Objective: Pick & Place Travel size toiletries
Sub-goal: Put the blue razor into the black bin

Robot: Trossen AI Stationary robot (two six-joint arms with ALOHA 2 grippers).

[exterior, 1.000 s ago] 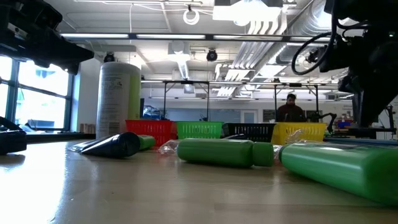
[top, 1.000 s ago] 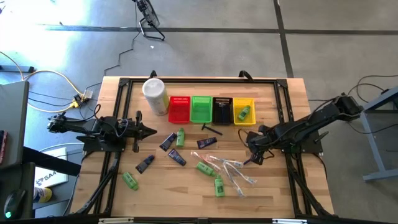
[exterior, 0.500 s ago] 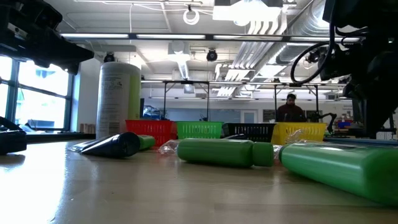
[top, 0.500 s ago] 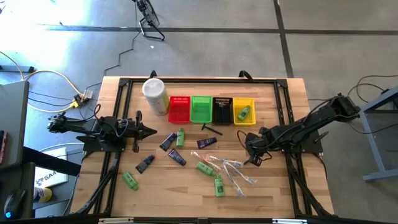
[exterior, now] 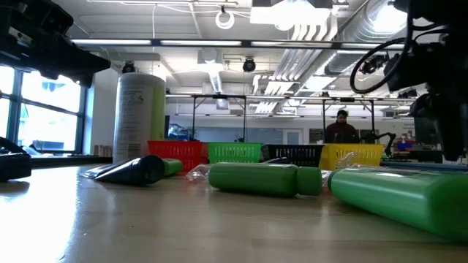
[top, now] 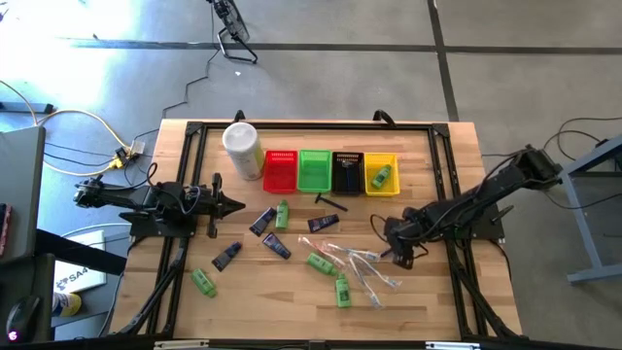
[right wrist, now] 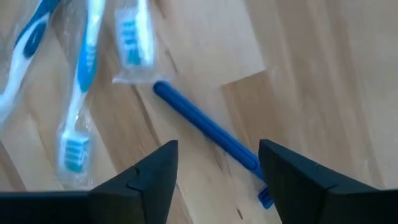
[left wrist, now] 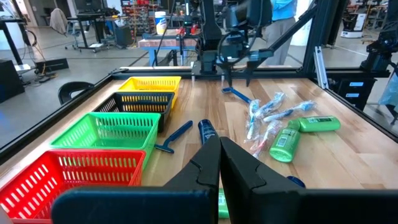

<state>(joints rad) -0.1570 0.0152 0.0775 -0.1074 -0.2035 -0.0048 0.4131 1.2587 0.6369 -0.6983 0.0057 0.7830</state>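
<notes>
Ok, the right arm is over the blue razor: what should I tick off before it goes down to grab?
1. Right pincer open: ok, fingers stand apart.
2. Blue razor lined up: ok, its handle runs between the fingers in the right wrist view.
3. Razor free of the wrapped toothbrushes: not ok, its far end touches or lies close against one wrapper.
4. Pincer at razor height: cannot tell.
5. Left pincer clear: ok, shut and parked at the table's left side.
6. Yellow basket has room: ok, one green bottle inside.
</notes>
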